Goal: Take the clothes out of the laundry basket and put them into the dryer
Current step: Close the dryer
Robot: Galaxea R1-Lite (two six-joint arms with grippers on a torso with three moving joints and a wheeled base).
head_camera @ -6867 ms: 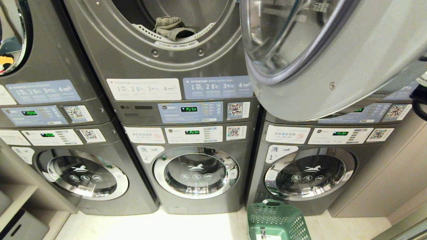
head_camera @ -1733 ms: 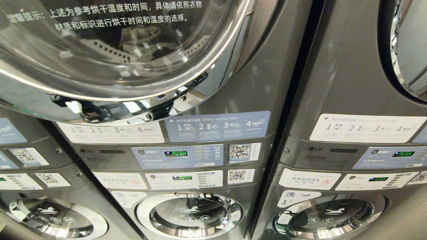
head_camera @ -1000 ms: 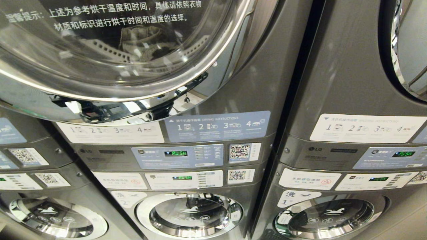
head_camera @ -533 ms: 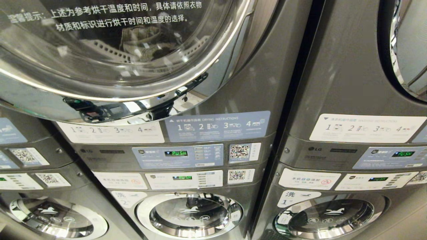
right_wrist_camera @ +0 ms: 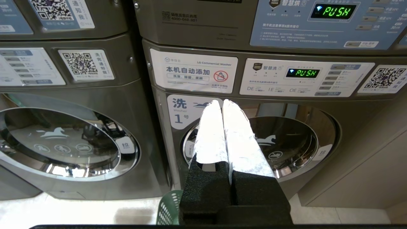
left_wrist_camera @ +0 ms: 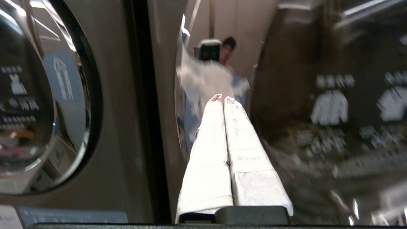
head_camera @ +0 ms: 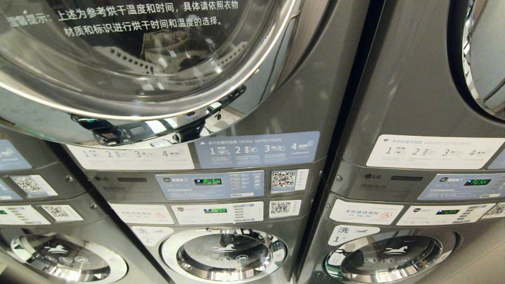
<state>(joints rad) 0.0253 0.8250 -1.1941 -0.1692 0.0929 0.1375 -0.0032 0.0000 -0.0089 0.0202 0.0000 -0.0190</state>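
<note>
The dryer [head_camera: 300,90] stands in the upper half of the middle stack, its big chrome-rimmed glass door [head_camera: 130,59] pushed to over the drum, white Chinese text across the pane. Through the glass the clothes [head_camera: 165,49] lie in a crumpled pale heap at the bottom of the drum, close to the front lip. Below sits the smaller-doored washer [head_camera: 225,252] with the horse mark.

The left gripper [left_wrist_camera: 222,98] is up by the chrome rim of the dryer door, its white-wrapped jaws pressed together on nothing. The right gripper [right_wrist_camera: 221,102] hangs low in front of the neighbouring washer marked 1, jaws likewise closed and empty. Only a green sliver of the laundry basket [right_wrist_camera: 168,208] shows on the floor beneath it; whether anything is left inside I cannot tell.

To my eye the loading looks about done. Washed denim is soft but has some weight; it folds and drags rather than holding a shape, and it is neither slippery nor fragile. If another piece needed lifting, I'd pinch a thick seam or a bunched fold near the middle, so less cloth trails and catches on the drum lip.
</note>
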